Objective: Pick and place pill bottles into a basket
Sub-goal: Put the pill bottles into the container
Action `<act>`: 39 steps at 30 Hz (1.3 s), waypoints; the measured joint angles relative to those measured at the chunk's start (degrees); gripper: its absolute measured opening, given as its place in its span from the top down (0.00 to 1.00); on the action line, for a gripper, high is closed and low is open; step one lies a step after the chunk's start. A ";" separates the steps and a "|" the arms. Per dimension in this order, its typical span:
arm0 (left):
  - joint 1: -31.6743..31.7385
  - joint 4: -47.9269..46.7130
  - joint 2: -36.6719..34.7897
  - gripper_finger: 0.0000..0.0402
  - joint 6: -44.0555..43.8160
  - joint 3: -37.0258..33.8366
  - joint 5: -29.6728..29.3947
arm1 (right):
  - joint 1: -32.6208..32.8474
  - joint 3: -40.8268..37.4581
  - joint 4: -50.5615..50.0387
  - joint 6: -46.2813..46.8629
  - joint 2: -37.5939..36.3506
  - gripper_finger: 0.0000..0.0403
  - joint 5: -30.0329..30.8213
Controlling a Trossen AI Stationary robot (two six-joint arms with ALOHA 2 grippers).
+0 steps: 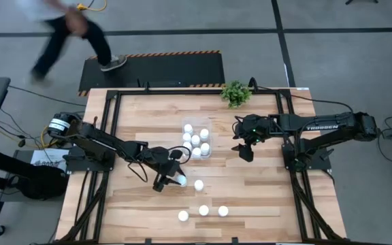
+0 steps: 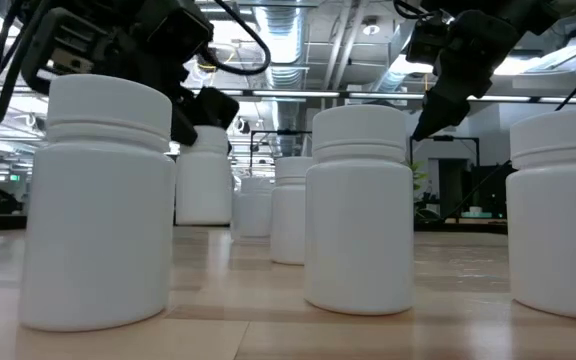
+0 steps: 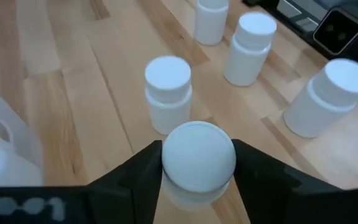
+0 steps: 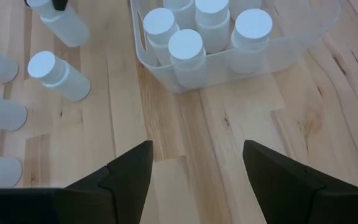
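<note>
Several white pill bottles stand in the clear basket [image 1: 196, 139] [image 4: 229, 43] at the table's middle. My left gripper [image 1: 173, 179] [image 3: 197, 171], near of the basket, is shut on one pill bottle [image 1: 181, 180] [image 3: 197, 154]. Loose bottles stand on their bases close by: one [image 1: 199, 184] [image 3: 168, 93] just right of it, three more [image 1: 203, 211] toward the near edge. My right gripper [image 1: 245, 151] [image 4: 194, 168] hovers open to the right of the basket, with bare wood between its fingers. My left gripper pinches the pill bottle at its cap and neck [image 3: 169, 163] between the two fingers [image 3: 138, 180], one on either side. The fingers come slanting down from the table's left. The bottle stays upright; whether its base is on the table I cannot tell.
A small green potted plant [image 1: 235, 93] stands at the far edge, behind the right arm. Bare wood lies between the basket and the near bottles. A person [image 1: 73, 34] walks on the floor beyond the table's far left corner.
</note>
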 joint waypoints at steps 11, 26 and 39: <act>4.59 -9.54 -7.27 0.62 2.40 5.58 -2.75 | -0.01 0.00 2.97 0.01 -0.01 0.39 0.00; 16.77 -27.04 -7.04 0.61 11.89 25.57 -5.24 | -0.04 -0.02 4.43 0.77 0.00 0.39 0.00; 31.83 -27.90 -5.42 0.61 13.02 26.06 4.67 | -0.04 -0.02 9.70 1.79 0.00 0.39 0.07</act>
